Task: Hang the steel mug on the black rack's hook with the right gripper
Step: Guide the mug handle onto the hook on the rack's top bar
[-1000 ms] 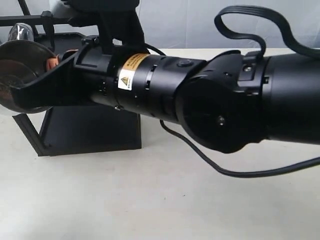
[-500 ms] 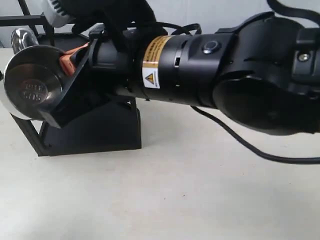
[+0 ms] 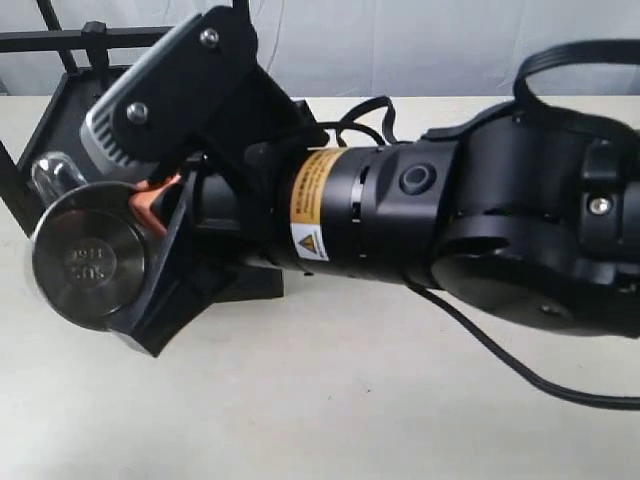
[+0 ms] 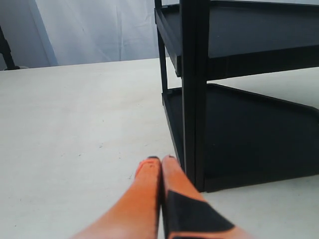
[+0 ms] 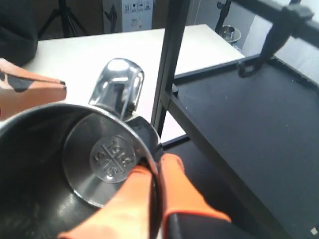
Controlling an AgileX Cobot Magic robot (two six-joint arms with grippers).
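Note:
The steel mug hangs in the air in front of the black rack, its stamped bottom facing the exterior camera. My right gripper is shut on the mug's rim. In the right wrist view one orange finger sits inside the steel mug and one outside; my right gripper holds it beside a rack post. The looped handle points away. The hook hangs from the crossbar, well above and beyond the mug. My left gripper is shut and empty above the table by the black rack.
A black cable trails on the table under the right arm. The rack's top crossbar carries the hook's clamp. Orange fingers show at the edge of the right wrist view, beside the mug.
The right arm has carried the mug slightly down and to the side. The wrist has rolled, bringing its grey camera box into view.

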